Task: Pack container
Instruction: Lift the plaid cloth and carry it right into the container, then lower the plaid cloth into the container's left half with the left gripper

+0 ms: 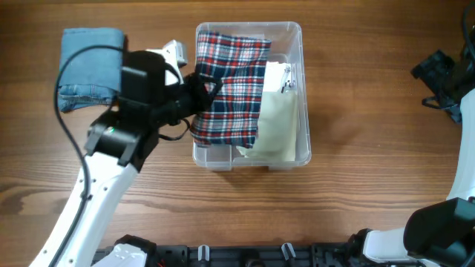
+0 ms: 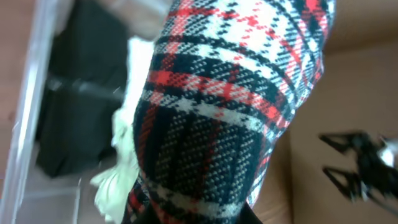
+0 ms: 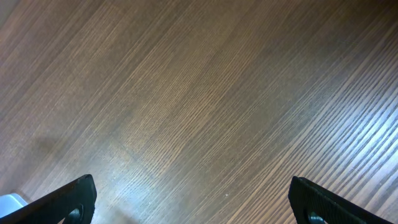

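**Operator:** Starting at the left, what about the folded denim (image 1: 90, 68)?

**Coach:** Leave it on the table (image 1: 371, 185); it lies apart from the work. Your concern is the left gripper (image 1: 202, 93). From overhead it looks clamped on the left edge of the plaid cloth (image 1: 234, 89).

**Operator:** And where is the container (image 1: 295, 33)?

**Coach:** Mid-table, just right of your left gripper. The plaid cloth is held up above it, with its left edge well above the left wall. I'd carry that edge inward and down before you let go, so nothing drapes over the rim.

**Operator:** My left wrist view is plaid in the middle.

**Coach:** Then steer by the overhead view. Mind the cream garment (image 1: 278, 122) along the container's right side. Lay the plaid flat against it without dragging it upward, and release only once the cloth rests low.

**Operator:** And the right arm?

**Coach:** The right gripper (image 1: 444, 80) sits far right over bare wood, jaws wide apart and holding nothing. You don't need it for this step.
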Robot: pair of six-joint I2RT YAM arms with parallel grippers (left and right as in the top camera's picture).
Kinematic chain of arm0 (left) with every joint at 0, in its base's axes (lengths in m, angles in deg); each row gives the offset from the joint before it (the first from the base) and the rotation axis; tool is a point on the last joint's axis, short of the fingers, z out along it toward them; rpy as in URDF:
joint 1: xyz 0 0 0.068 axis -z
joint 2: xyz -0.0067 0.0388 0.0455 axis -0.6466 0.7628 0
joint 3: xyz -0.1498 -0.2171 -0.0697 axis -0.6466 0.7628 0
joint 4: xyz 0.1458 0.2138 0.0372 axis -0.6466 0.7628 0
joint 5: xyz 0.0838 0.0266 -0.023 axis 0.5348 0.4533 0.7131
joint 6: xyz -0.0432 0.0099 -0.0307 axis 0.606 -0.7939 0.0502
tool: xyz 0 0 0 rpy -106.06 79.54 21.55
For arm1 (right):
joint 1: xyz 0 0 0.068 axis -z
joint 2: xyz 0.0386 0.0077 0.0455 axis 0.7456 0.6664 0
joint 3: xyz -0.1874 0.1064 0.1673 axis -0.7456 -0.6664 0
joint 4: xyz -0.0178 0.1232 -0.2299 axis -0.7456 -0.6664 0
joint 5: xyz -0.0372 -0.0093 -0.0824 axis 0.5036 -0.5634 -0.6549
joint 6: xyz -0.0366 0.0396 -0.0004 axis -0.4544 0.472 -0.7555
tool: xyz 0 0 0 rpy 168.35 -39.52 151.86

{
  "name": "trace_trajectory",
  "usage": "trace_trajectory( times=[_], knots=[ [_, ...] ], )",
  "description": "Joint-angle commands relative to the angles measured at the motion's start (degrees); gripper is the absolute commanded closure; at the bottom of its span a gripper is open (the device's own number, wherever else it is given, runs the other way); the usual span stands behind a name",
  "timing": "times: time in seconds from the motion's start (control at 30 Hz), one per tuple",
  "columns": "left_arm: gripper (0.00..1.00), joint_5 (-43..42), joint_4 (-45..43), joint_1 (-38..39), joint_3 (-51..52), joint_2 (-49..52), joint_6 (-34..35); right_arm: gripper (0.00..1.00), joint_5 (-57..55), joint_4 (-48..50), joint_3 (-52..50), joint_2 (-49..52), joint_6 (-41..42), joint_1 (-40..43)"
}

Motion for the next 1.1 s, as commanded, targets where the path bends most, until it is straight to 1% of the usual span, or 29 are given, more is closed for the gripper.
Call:
trace_trajectory(
  times=[0.0, 0.13, 0.43, 0.5, 0.53, 0.57, 0.6, 0.7, 0.77, 0.8, 0.83, 0.93, 1.0, 1.07],
  knots=[
    [0.96, 6.75, 1.46, 1.95, -1.01, 1.53, 10.38, 0.00, 0.44, 0.11, -0.42, 0.48, 0.70, 0.24],
    [0.96, 10.16, 2.89, 3.91, -1.01, 3.78, 10.36, 0.00, 0.44, 0.11, -0.42, 0.48, 0.72, 0.24],
    [0.96, 11.10, 3.02, 6.51, -1.01, 11.10, 10.36, 0.00, 0.44, 0.11, -0.42, 0.48, 0.70, 0.24],
    [0.95, 11.10, 3.02, 6.91, -1.01, 12.50, 10.36, 0.00, 0.44, 0.11, -0.42, 0.48, 0.72, 0.24],
    [0.91, 11.10, 3.02, 7.04, -1.01, 12.94, 10.36, 0.00, 0.44, 0.11, -0.42, 0.48, 0.68, 0.24],
    [0.84, 11.10, 3.02, 7.23, -1.01, 13.55, 10.34, 0.00, 0.44, 0.11, -0.42, 0.48, 0.68, 0.24],
    [0.80, 11.10, 3.02, 7.37, -1.01, 13.86, 10.34, 0.00, 0.44, 0.11, -0.42, 0.48, 0.70, 0.24],
    [0.78, 10.91, 3.04, 7.48, -1.01, 14.60, 10.32, 0.00, 0.44, 0.11, -0.42, 0.48, 0.70, 0.24],
    [0.67, 10.91, 2.99, 7.48, -1.01, 14.60, 10.08, 0.00, 0.44, 0.11, -0.42, 0.48, 0.70, 0.24],
    [0.55, 10.91, 2.99, 7.48, -1.01, 14.60, 9.92, 0.00, 0.44, 0.11, -0.42, 0.48, 0.70, 0.24],
    [0.52, 10.91, 2.99, 7.48, -1.01, 14.60, 9.90, 0.00, 0.44, 0.11, -0.42, 0.48, 0.70, 0.24],
    [0.48, 10.91, 2.95, 7.48, -1.01, 14.60, 8.81, 0.00, 0.44, 0.11, -0.42, 0.48, 0.70, 0.24],
    [0.36, 10.91, 2.82, 7.48, -1.01, 14.58, 6.84, 0.00, 0.44, 0.11, -0.42, 0.48, 0.70, 0.24],
    [0.32, 10.91, 2.82, 7.48, -1.01, 14.58, 6.84, 0.00, 0.44, 0.11, -0.42, 0.48, 0.70, 0.24]
  ],
)
